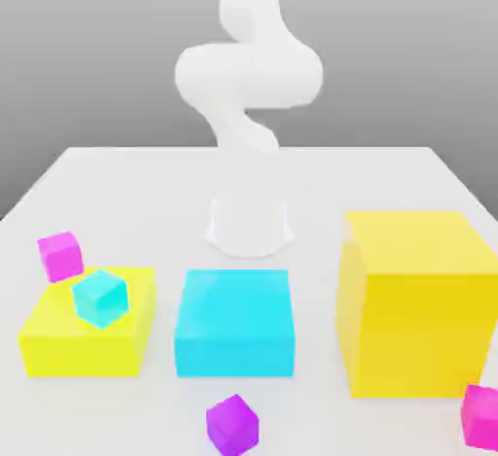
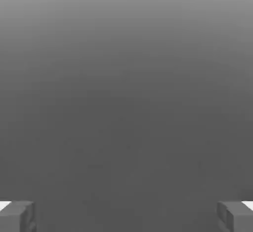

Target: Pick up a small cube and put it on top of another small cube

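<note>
Purple cube (image 1: pixel 232 424) untouched, claw (image 2: pixel 126 216) wide open, empty

We count four small cubes on the white counter (image 1: pixel 136 177): one small violet-purple cube (image 1: pixel 232 424), one small light cyan cube (image 1: pixel 100 298), and two small magenta cubes, one at the exterior view's left (image 1: pixel 60 256) and one at its right edge (image 1: pixel 481 415). We count three big blocks: one flat yellow block (image 1: pixel 68 339), one flat cyan block (image 1: pixel 234 323), and one tall yellow block (image 1: pixel 418 300). We see one white robot arm (image 1: pixel 248 85).
</note>
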